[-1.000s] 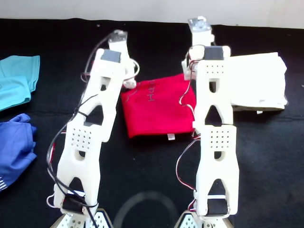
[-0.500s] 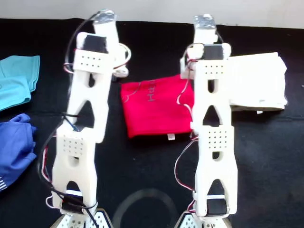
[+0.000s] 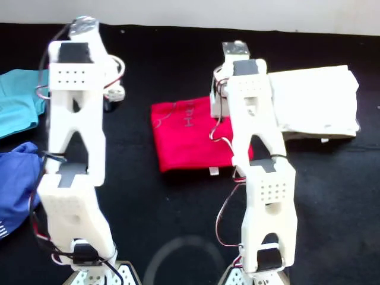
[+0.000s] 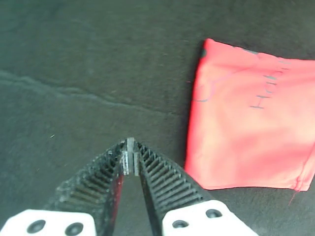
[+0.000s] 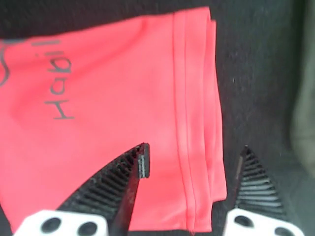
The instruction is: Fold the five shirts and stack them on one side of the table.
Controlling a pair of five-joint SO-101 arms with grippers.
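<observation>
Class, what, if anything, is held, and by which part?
Nothing. The left tool is shut, empty; the right tool is open above the folded red shirt.

High camera: looks down over surface [image 3: 332, 196]. Wrist cameras: close, look down past left claw [image 4: 129, 147], right claw [image 5: 193, 158]. All share red shirt [image 3: 184, 142].

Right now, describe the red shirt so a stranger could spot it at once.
On the black table, look to the middle. The red shirt lies there, folded flat, dark lettering on top. It is the only red one: a folded white shirt sits beside it, a teal shirt and a blue shirt at the opposite edge.
</observation>
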